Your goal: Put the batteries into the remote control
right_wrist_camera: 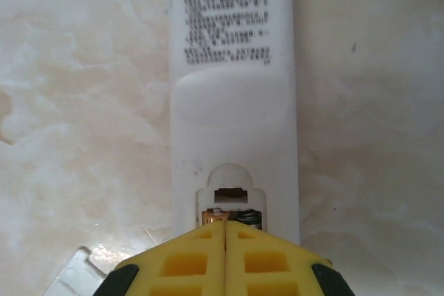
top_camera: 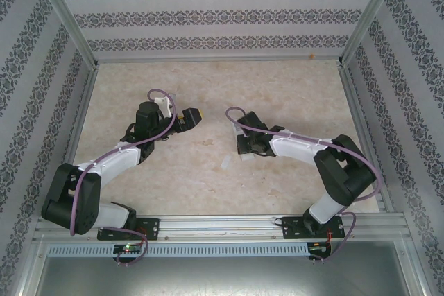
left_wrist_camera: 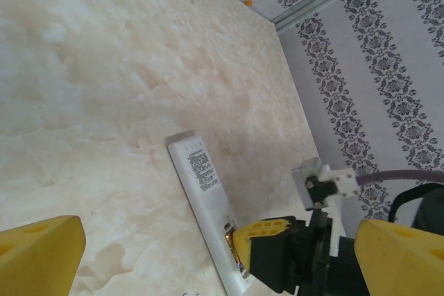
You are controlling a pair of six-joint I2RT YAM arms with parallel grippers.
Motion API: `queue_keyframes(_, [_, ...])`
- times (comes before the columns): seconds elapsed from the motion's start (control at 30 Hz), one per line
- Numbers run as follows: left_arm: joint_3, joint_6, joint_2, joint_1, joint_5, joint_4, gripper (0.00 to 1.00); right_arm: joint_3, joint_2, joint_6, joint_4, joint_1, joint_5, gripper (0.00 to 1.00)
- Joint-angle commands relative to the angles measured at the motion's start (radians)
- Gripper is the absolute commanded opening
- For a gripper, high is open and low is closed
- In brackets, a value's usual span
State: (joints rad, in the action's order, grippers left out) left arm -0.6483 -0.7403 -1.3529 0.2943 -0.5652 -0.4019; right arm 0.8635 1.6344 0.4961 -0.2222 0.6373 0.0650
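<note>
My right gripper [right_wrist_camera: 226, 230] is closed, its two yellow fingers pressed flat together with nothing between them. Directly ahead of its tip lies the remote control [right_wrist_camera: 232, 102], back side up on the table [right_wrist_camera: 83, 102], running straight away from the fingers. The end nearest the tip has its battery bay [right_wrist_camera: 231, 199] uncovered. Inside I make out a coppery glint and a dark coil, which I take to be the batteries [right_wrist_camera: 210, 217] and a spring. I cannot tell how many are seated. Down to the left of the fingers sits a pale flat piece [right_wrist_camera: 73, 275], possibly the cover, though I can't be sure.

My left gripper [left_wrist_camera: 218, 233] hangs wide open above the table. The remote lies between and ahead of its fingers, and the right gripper's tip meets it at the near end.

I judge the remote to be a light, rigid plastic shell, smooth enough to skate on this polished surface if I push along it. The sensible hold is across its narrow width at mid-body, near the printed label [right_wrist_camera: 225, 12], well clear of the bay. The batteries look small, hard and round, so they are likely to roll or pop up against the spring. Any pressing should go straight down on the cylinder's middle.
</note>
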Motion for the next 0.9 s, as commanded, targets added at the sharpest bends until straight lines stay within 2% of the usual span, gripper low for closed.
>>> queue_keyframes(0.0, [-0.031,-0.001,0.003,0.008,0.000,-0.032,1.00,-0.002,0.038,0.026,-0.012,0.004,-0.014,0.00])
queue_keyframes(0.13, [-0.034,-0.001,0.001,0.008,0.002,-0.031,1.00,0.014,0.031,0.028,-0.031,0.002,-0.024,0.00])
queue_keyframes(0.27, [-0.035,0.000,-0.003,0.008,0.000,-0.030,1.00,0.048,-0.041,0.026,-0.074,-0.001,-0.018,0.01])
queue_keyframes(0.33, [-0.035,0.001,-0.001,0.009,0.000,-0.030,1.00,0.056,-0.081,0.021,-0.080,0.000,-0.023,0.05])
queue_keyframes(0.43, [-0.034,0.008,0.007,0.009,0.004,-0.021,1.00,0.066,-0.121,0.036,-0.097,0.009,-0.060,0.18])
queue_keyframes(0.57, [-0.033,0.056,0.040,0.009,0.058,0.049,1.00,0.073,-0.132,0.192,-0.140,0.055,-0.094,0.30])
queue_keyframes(0.7, [-0.036,0.109,0.078,0.009,0.119,0.122,1.00,0.113,-0.100,0.409,-0.235,0.169,0.011,0.39])
queue_keyframes(0.87, [-0.037,0.133,0.094,0.007,0.138,0.159,1.00,0.215,0.022,0.535,-0.372,0.245,0.088,0.50])
